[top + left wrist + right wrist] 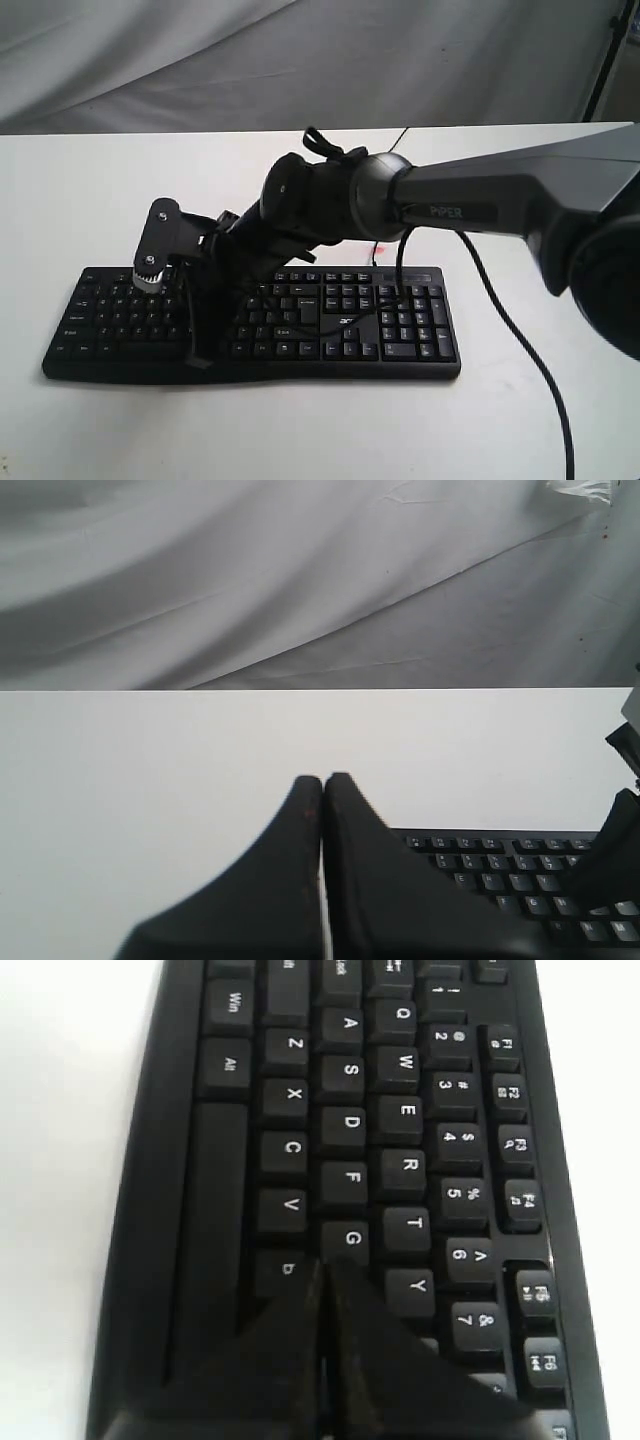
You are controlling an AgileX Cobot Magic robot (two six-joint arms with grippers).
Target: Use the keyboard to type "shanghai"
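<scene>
Right gripper (322, 1272), seen from its own wrist, has both fingers pressed together with nothing between them. Its tip is over the keyboard (400, 1110) at the G and B keys; contact cannot be told. From the left wrist, the left gripper (322, 783) is likewise closed and empty over the white tabletop (150, 780), with the keyboard near. In the exterior view the keyboard lies lower centre, and the right arm (480, 200) reaches in from the right edge over its left half.

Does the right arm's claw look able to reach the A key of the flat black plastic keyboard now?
Probably yes. The shut right claw has its tip by the G key of the flat black plastic keyboard; the A key lies in the same row, with no obstacle between them.
</scene>
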